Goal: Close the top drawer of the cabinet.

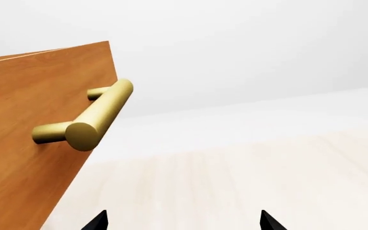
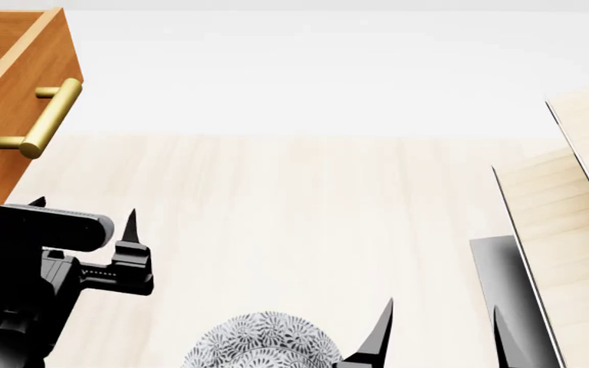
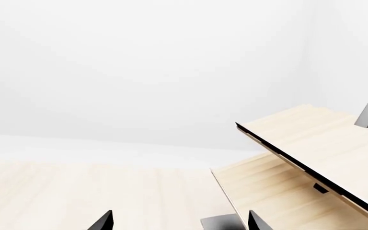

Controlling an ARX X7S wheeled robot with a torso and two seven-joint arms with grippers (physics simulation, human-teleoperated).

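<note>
A: Where's the top drawer point(image 2: 8, 92)?
B: Pulled out at ten o'clock, handle point(image 2: 47, 119) facing right.
A: Left gripper point(image 2: 82, 222)?
B: Jaws apart, empty, short of it. I'd press flat on the front, push straight.
A: Right gripper point(image 2: 440, 333)?
B: Spread, empty.

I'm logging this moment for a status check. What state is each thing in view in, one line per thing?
Top drawer of warm orange-brown wood: pulled out, open, its inside visible from above.
Cylindrical brass bar handle: on the drawer front, untouched.
Left gripper: open, empty, short of the handle.
Right gripper: open, empty.
Grey patterned round bowl: resting on the pale wood floor, partly cut off.
Pale light-wood slanted panels: leaning, untouched.
</note>
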